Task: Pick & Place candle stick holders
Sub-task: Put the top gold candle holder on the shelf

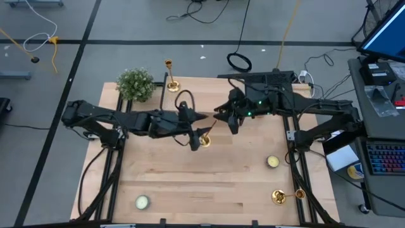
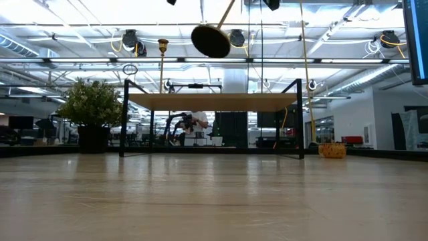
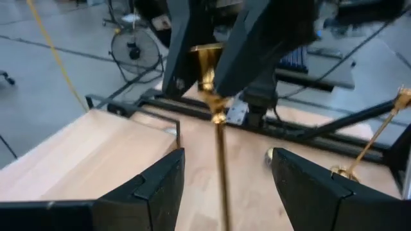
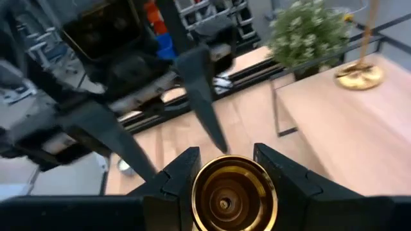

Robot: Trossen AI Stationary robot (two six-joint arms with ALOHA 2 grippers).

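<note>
One gold candle stick holder [image 1: 209, 132] hangs slanted above the table's middle, its round base [image 2: 210, 40] lowest. My right gripper [image 4: 226, 151] is shut on its top cup. My left gripper [image 3: 225, 154] is open. Its fingers stand on either side of the thin stem [image 3: 221, 173] with a gap on both sides. A second holder [image 1: 169, 75] stands upright on its base at the far left. A third [image 1: 286, 196] stands upright on its base at the near right. My right gripper pinches the holder's top cup [image 4: 200, 189] between its two fingers, one on each side of the rim. It comes from the table's right, slanting a little down. The stem runs on away from the fingers toward my left gripper. The base hangs clear of the table.
A green bushy plant [image 1: 135, 83] stands at the far left corner beside an upright holder. One short candle [image 1: 273, 161] sits at the right and another [image 1: 142, 202] at the near left. Bare wood lies across the table's near middle.
</note>
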